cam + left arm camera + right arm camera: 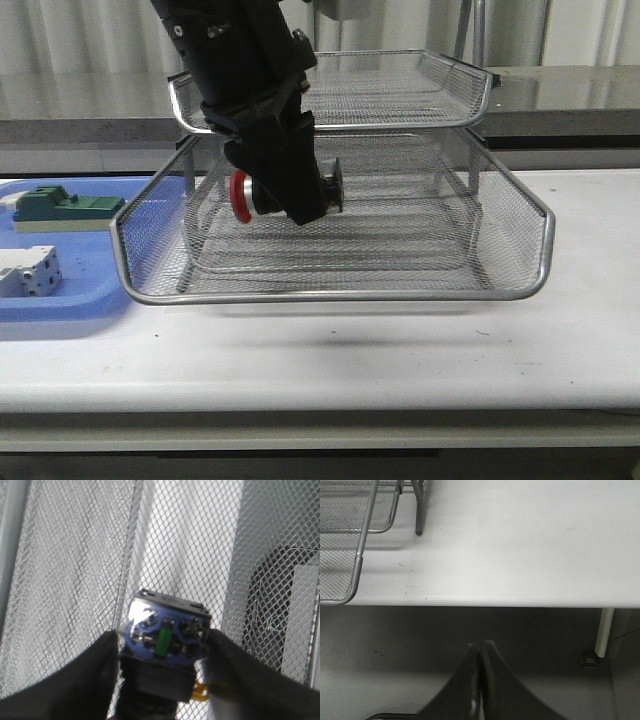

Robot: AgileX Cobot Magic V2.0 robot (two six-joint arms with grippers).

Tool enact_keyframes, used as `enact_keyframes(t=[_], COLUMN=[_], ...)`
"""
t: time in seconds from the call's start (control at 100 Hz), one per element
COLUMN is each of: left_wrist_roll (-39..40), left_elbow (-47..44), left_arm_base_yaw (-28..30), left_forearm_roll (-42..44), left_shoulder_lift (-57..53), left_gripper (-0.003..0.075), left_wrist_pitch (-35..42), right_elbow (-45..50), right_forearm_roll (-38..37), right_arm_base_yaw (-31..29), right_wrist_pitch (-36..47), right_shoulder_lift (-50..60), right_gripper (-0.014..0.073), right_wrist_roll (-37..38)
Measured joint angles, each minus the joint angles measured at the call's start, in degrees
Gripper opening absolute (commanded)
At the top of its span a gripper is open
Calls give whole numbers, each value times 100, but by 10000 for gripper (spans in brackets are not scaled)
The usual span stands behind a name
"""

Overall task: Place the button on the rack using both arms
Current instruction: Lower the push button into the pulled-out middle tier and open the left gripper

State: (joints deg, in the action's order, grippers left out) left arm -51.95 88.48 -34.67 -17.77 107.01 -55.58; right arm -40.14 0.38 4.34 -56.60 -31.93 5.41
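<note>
My left gripper (290, 195) is half open around the button (245, 197), whose red head points left, over the lower front tier of the silver wire rack (330, 295). In the left wrist view the button's blue rear block (165, 635) sits between my two black fingers (80, 680), with the rack's mesh (65, 570) right behind it. My right gripper (481, 650) is shut and empty, higher than the table's front edge; it does not show in the front view. The rack's corner (350, 545) shows in the right wrist view.
A blue plastic tray (70, 290) at the left holds a green block (65, 205) and a white block (30, 272). The rack's upper tier (400, 90) stands just behind the left arm. The white table (520, 545) runs right of the rack.
</note>
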Motion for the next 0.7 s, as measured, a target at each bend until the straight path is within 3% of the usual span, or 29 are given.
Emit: enact_keyframes(t=[0.47, 0.7], left_wrist_roll=[0, 276], left_elbow=[12, 479], left_arm_base_yaw=[0, 0], left_forearm_roll=[-4, -20], left_shoulder_lift=[0, -19], left_gripper=[472, 472], left_wrist_pitch=[-34, -627], right_elbow=[0, 0], right_forearm_roll=[0, 0], right_arm_base_yaw=[0, 0], right_wrist_pitch=[0, 0], right_shoulder_lift=[0, 0], right_gripper=[-68, -68], right_wrist_roll=[0, 0])
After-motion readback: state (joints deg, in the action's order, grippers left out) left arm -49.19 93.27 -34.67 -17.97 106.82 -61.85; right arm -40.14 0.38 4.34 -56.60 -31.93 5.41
